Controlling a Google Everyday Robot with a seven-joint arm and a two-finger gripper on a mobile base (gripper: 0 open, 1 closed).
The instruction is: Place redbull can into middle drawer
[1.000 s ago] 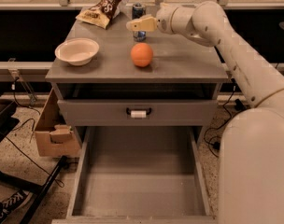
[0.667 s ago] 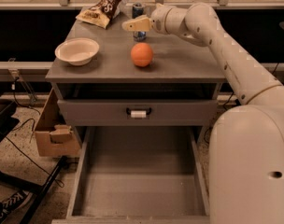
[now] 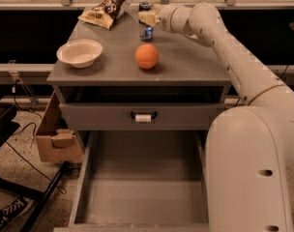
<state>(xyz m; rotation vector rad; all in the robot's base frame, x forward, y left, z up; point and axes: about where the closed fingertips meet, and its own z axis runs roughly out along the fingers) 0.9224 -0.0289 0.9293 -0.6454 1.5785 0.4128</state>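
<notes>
Far left and low in the frame, a cardboard box (image 3: 55, 137) sits on the floor beside the cabinet, with no print to read on it. Up on the cabinet top (image 3: 185, 62), the white bowl (image 3: 80, 52) is well clear at the left. Behind it, the brown crisp bag (image 3: 108, 6) shows pale lettering, too small to make out. Now the action, top centre: the redbull can (image 3: 147, 32) stands upright at the back of the top, and the gripper (image 3: 148, 17) lies right across its middle. Whether it has closed on the can, I cannot tell. Blue and silver show, but no logo is legible. Here's the worry: with a loose or off-centre hold, the can could tip toward the bag or slip on the lift. Just in front sits the orange ball (image 3: 147, 56), square on the path down, and a low carry could nudge it rolling off the front edge. Below, the closed drawer front (image 3: 103, 116) carries a black handle with a white tag (image 3: 143, 118), blank as far as I can see. The middle drawer (image 3: 142, 192) is pulled open at bottom centre, and the can could clip the top's front edge on the descent. On the right, the white arm (image 3: 234, 57) hides the drawer's right wall, so a placement near that side is hard to judge.
</notes>
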